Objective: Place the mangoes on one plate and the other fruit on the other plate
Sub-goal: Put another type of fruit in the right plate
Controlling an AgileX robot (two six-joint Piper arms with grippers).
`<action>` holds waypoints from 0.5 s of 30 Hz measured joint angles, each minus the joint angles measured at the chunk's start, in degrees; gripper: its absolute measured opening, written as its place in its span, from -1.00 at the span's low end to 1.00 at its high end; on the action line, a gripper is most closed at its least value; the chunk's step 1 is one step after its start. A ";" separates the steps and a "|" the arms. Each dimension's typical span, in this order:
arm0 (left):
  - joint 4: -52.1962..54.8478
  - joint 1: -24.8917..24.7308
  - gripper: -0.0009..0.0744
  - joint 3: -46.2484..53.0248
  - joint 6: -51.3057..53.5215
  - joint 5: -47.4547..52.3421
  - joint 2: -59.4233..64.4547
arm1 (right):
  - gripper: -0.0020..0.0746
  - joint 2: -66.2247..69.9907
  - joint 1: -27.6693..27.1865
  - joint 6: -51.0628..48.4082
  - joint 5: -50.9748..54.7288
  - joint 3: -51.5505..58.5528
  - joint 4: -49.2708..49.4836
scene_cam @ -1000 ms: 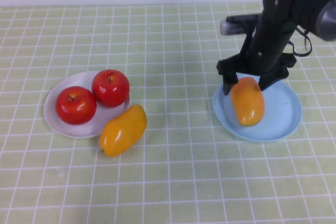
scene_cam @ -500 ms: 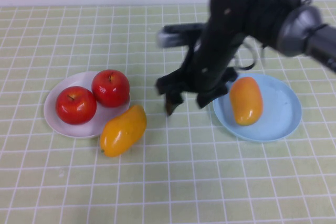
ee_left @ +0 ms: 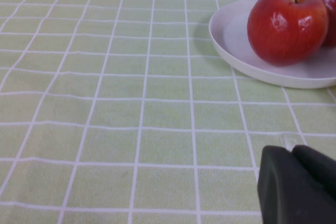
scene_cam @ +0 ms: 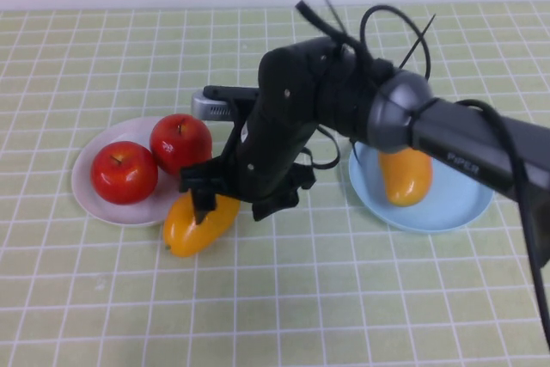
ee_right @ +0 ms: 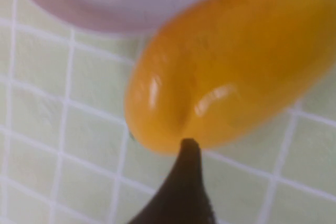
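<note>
One mango (scene_cam: 406, 174) lies on the light blue plate (scene_cam: 460, 199) at the right. The other mango (scene_cam: 193, 226) lies on the table against the white plate (scene_cam: 94, 204), which holds two red apples (scene_cam: 125, 172) (scene_cam: 181, 143). My right gripper (scene_cam: 234, 204) is open just above this mango's upper end, one finger over it and the other to its right. In the right wrist view the mango (ee_right: 236, 61) fills the upper right of the frame, and one dark fingertip (ee_right: 185, 182) stands at its edge. My left gripper (ee_left: 291, 151) is shut and empty, low over the cloth near the white plate (ee_left: 236, 51) and an apple (ee_left: 287, 24).
A green checked cloth (scene_cam: 344, 298) covers the whole table. The right arm (scene_cam: 412, 126) stretches across the middle from the right, passing over the blue plate's far rim. A pale wall runs along the table's far edge.
The right arm has left the first mango on the blue plate and swung left across the table, gripper open, ending over the mango beside the white plate. The left gripper has not moved.
</note>
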 joint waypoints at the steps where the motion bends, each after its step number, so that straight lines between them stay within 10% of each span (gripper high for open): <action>1: 0.00 0.00 -0.97 0.00 0.00 0.00 0.00 | 0.59 0.38 0.05 0.94 -1.03 0.02 0.26; 15: 0.00 0.00 -0.97 0.00 0.00 0.00 0.00 | 0.72 1.73 0.41 6.52 -13.40 3.78 4.63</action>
